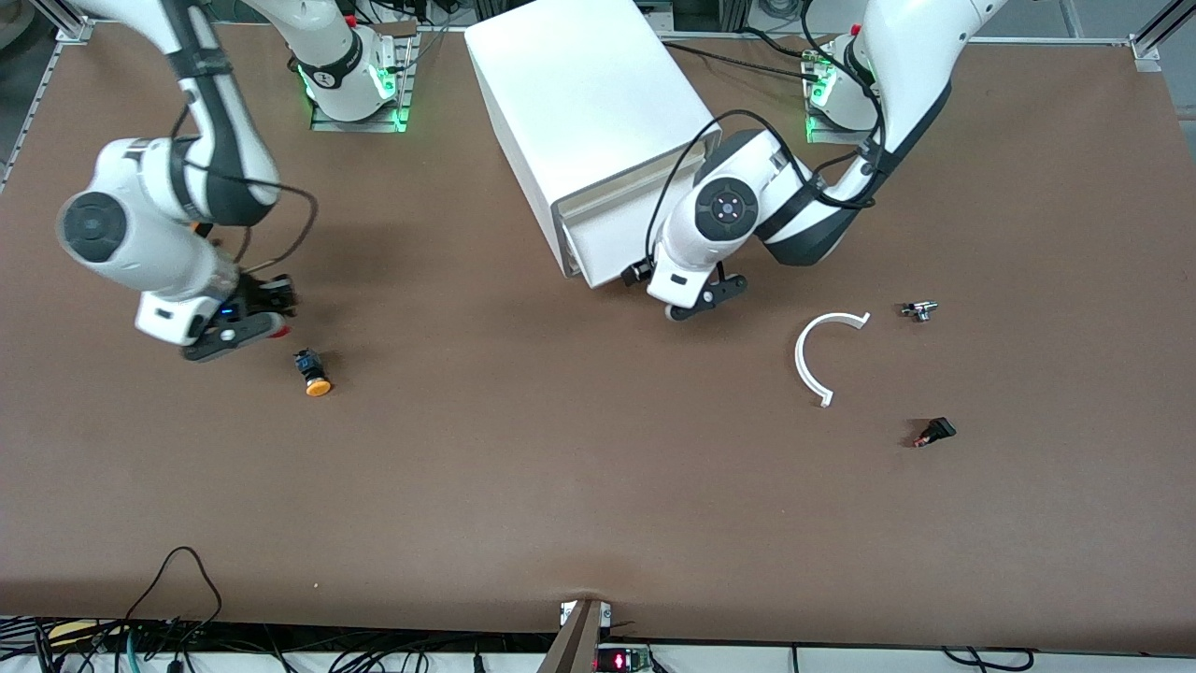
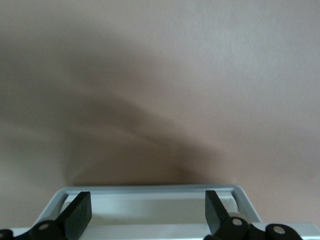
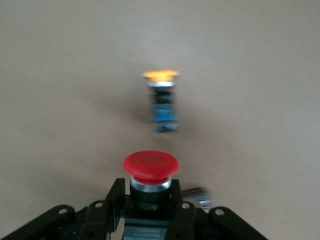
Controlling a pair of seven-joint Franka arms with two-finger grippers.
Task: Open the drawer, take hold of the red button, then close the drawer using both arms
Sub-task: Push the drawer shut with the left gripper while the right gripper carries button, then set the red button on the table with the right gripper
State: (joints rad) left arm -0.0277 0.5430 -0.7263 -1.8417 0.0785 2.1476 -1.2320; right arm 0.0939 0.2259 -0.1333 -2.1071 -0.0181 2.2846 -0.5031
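Right gripper clamps the button; left gripper, fingers wide apart, apparently straddles the drawer rim.

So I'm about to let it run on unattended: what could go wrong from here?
1. The left gripper sits open at the drawer front; if it pushes off-centre, the drawer may jam or shove the cabinet.
2. The right gripper holds the red button only by its dark body, so a jolt could let it slip.
3. The orange-capped button lies close by on the table and could get knocked.
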